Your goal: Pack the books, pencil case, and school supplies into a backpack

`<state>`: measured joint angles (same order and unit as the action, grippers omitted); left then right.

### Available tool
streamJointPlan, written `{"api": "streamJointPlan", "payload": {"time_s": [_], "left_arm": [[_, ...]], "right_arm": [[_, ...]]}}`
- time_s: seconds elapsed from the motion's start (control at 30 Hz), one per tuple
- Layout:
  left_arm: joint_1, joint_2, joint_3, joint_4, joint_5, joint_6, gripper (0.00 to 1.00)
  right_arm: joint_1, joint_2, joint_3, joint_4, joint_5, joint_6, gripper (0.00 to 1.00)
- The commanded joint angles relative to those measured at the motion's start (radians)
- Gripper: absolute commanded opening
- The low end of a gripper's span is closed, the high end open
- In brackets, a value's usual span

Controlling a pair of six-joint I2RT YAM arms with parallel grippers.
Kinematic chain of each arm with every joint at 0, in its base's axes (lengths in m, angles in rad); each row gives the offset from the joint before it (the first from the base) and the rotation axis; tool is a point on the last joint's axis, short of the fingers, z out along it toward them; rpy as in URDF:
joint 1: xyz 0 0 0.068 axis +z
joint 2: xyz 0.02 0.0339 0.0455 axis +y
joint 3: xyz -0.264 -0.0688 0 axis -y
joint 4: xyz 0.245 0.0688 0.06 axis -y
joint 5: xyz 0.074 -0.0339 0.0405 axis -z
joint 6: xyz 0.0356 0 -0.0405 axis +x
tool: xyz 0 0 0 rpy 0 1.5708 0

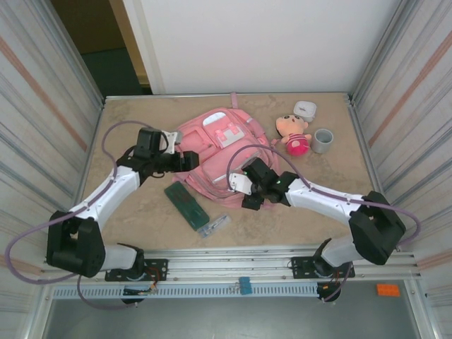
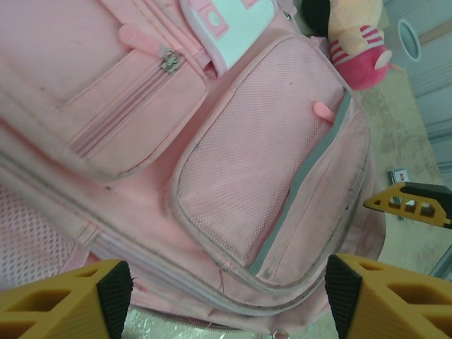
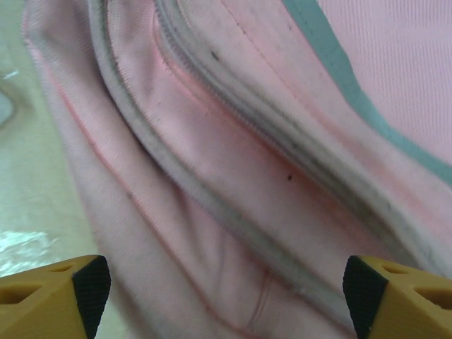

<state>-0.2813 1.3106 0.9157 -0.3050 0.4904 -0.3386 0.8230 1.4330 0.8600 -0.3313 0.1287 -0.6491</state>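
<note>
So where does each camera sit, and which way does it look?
Top external: above, behind the arms, looking down at the table; both arms, left gripper and right gripper by the backpack.
Left wrist: on the left wrist, facing the mesh pocket and plush doll; own yellow fingers below.
Right wrist: on the right wrist, close on zip seams; own fingers below.
Shared: the backpack, in all three.

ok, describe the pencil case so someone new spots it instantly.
Start at the big pink backpack in the middle of the table and look at the bare tabletop off its near-left corner. The pencil case lies flat there, a long dark green rectangle; the clear pen-like item by its near end is much smaller and see-through.
</note>
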Motion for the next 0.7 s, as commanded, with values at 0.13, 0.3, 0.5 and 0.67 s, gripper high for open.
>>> {"api": "streamJointPlan", "payload": {"time_s": [0.13,0.3,0.5,0.67], "left_arm": [[0.046,-0.072,-0.053,0.031,-0.009,-0.053,0.75],[0.075,-0.070,-0.082,0.030,0.001,-0.058,0.75],[0.080,-0.110,-0.141,0.105,0.029,-0.042,0.68],[0.080,-0.149,-0.195,0.154,-0.011,-0.021,0.67]], "right_arm": [[-0.028,0.137,-0.014,0.083,-0.046,-0.180,0.82],[-0.028,0.124,0.071,0.027,-0.023,-0.185,0.46],[-0.085,0.027,0.328,-0.215,-0.129,-0.184,0.00],[-0.189,-0.004,0.481,-0.298,-0.299,-0.175,0.00]]}}
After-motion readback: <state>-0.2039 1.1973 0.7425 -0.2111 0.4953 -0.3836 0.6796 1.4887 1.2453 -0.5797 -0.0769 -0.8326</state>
